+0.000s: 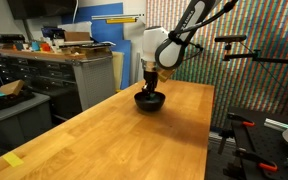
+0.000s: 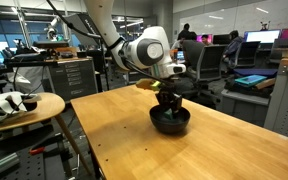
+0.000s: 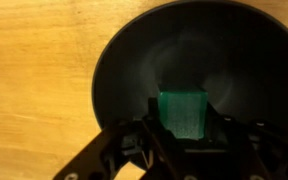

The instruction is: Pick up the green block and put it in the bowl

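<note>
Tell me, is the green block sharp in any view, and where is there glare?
Wrist view: the green block is soft and slightly blurred; the glossy bowl shows a pale sheen on its inner wall. Both exterior views: evenly lit, the bowl small and dark, the block only a small green shape.

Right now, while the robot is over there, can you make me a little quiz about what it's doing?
1. True or false: the green block sits between the fingers of the gripper.
2. What is right under the green block in the wrist view? A) the bowl B) a plate C) a cup
3. Fill in: the bowl's colour is ____.

Key: 1 true; 2 A; 3 black.
</note>
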